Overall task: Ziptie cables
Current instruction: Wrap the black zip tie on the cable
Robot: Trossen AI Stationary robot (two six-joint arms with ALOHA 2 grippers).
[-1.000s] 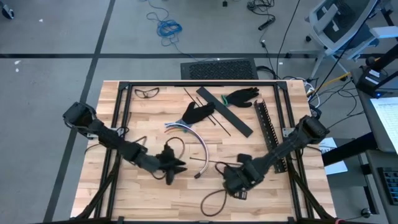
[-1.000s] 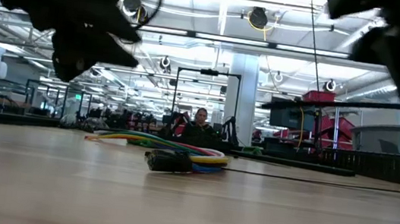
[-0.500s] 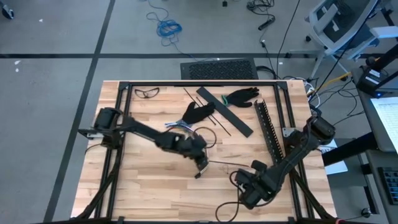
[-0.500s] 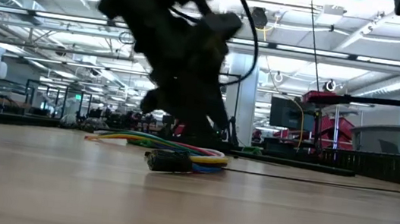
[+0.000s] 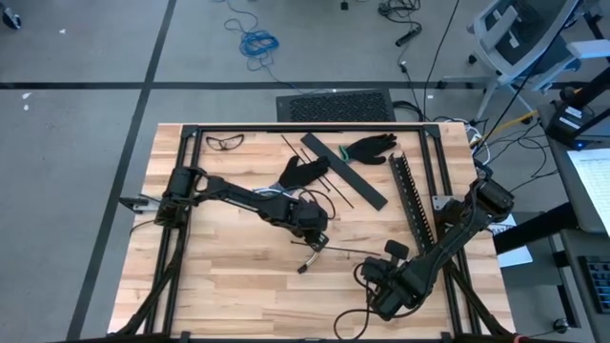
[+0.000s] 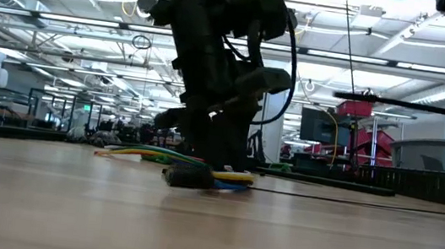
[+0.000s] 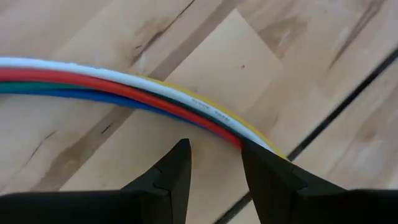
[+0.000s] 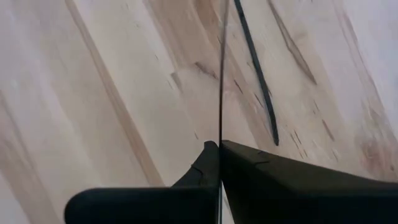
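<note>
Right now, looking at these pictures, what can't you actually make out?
- High view: the left arm hides most of the cables.
- Left wrist view: whether the left fingers touch the cables; one fingertip covers them.
- Right wrist view: the thin black strip between the shut right fingers runs off the picture's edge.
</note>
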